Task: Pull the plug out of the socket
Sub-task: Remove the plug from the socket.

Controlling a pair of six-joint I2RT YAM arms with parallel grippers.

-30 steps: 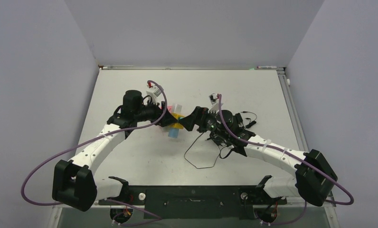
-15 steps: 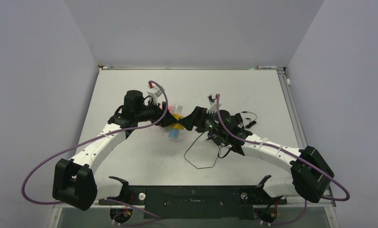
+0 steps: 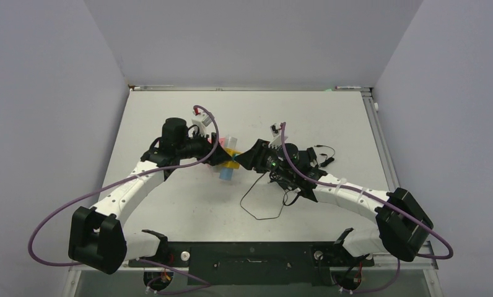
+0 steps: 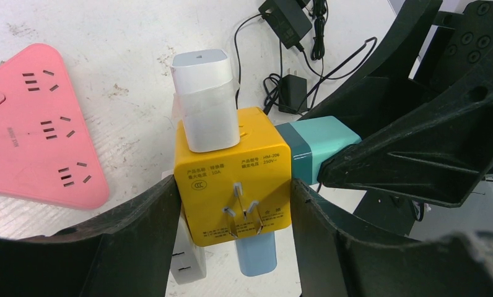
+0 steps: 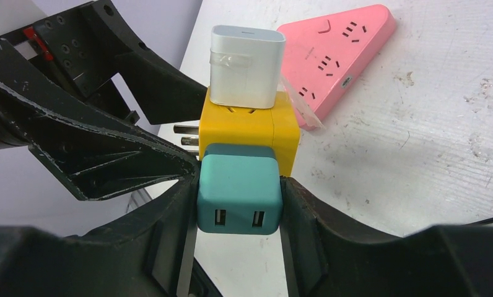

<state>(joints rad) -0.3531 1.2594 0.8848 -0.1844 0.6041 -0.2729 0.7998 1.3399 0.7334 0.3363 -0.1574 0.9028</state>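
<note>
Left hand [image 4: 235,213] clamped on both sides of the yellow socket cube [image 4: 256,154], near the middle of the worktop [image 3: 188,204]. Right hand [image 5: 239,204] closed on the teal plug [image 5: 239,189], which sits tight against the cube's side. White charger [image 4: 204,102] on top, blue plug [image 4: 255,255] underneath. Pink power strip [image 4: 33,130] lies flat nearby.

Worktop [image 3: 170,204]: white, scuffed and speckled.
Pink power strip [image 4: 36,142]: triangular, lying flat, sockets facing up.
Black cable [image 3: 242,200]: loose loop, near small black adapters [image 4: 285,20].
</note>
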